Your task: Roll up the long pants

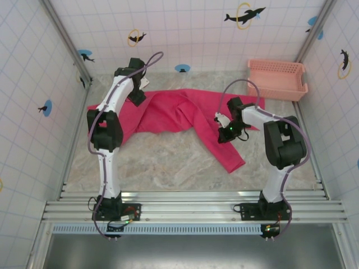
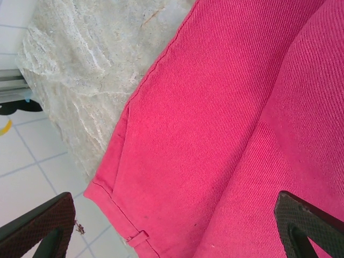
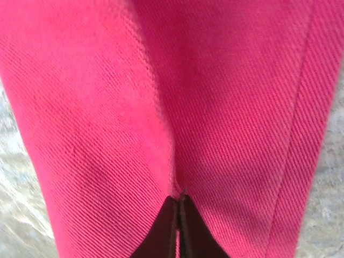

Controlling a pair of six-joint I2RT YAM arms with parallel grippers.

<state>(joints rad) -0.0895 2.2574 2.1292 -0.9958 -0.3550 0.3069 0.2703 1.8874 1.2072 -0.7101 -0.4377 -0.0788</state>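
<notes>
— Across the far half of the surface lay the long pants [image 1: 185, 115], waistband toward the far-left corner and one leg trailing toward the near-right. How would they handle?
— Soft, light twill, I judged. Limp cloth, apt to sag and bunch. Best taken at the waistband or a hem, at both edges at once.
— And the end effectors?
— The left end effector [image 2: 173, 215] hung open over the waistband edge. The right end effector [image 3: 180, 199] was closed, pinching a fold of one leg.
— The room?
— A mottled, stone-look surface [image 1: 168, 162], white tiled walls with dolphin stickers, and a pale pink basket [image 1: 277, 78] in the far-right corner, near the other leg's end.
</notes>
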